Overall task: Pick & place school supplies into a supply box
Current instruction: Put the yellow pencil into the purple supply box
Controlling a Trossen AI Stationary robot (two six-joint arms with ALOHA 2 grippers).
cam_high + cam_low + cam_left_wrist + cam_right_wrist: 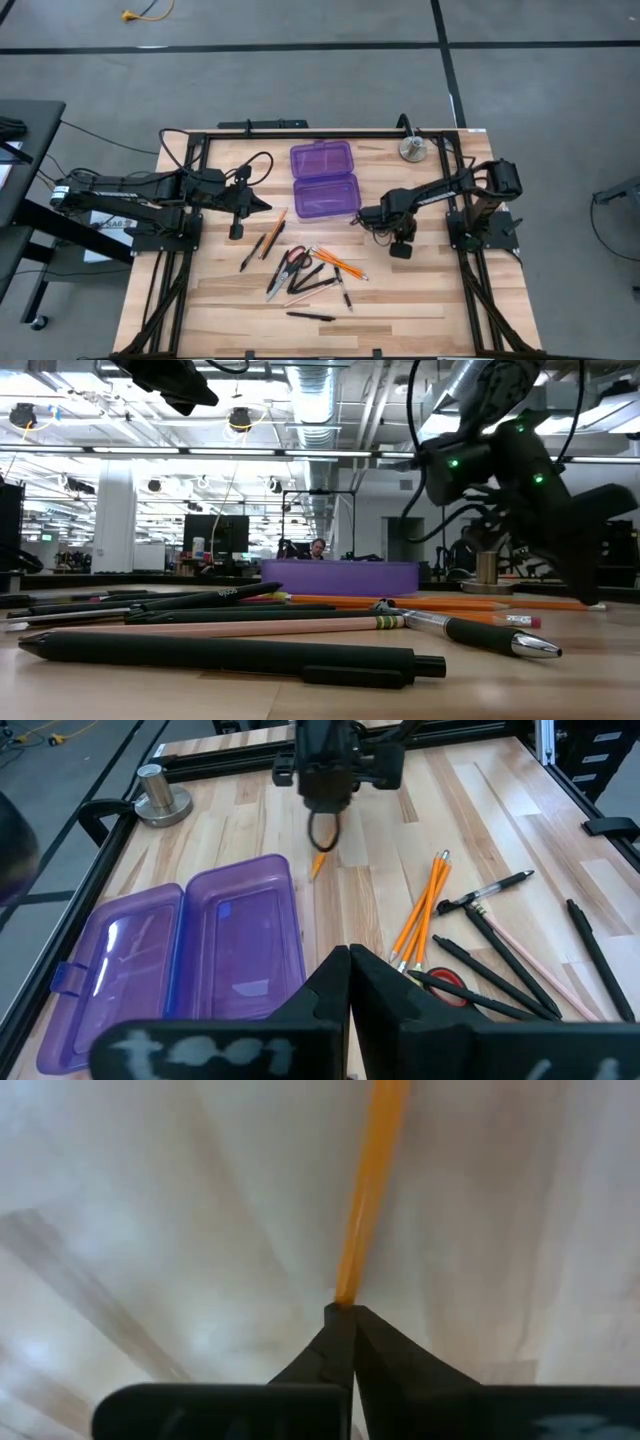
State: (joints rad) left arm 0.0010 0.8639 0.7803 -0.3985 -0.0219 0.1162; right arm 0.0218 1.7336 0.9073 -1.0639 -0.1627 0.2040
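Observation:
The open purple supply box [324,180] lies flat at the table's far middle, its two halves side by side. On the wood nearer the front lie black pens [310,316], orange pencils [340,262], red-and-black scissors [285,270] and one more pencil [275,232]. My right gripper [356,218] hovers just right of the box's near half, shut and empty by an orange pencil [317,863]. My left gripper [265,206] waits shut, left of the box, holding nothing. My right gripper has its two fingertips shut together at one end of the orange pencil [347,1288], not holding it. The fingers come steeply from above. The pencil runs on past the tips and lies flat on the wood [315,872].
A round silver disc [413,150] stands at the far right corner. Black frame rails [300,132] border the table. Bare wood [400,290] lies right of the scattered supplies. A person [317,547] sits far off in the room behind.

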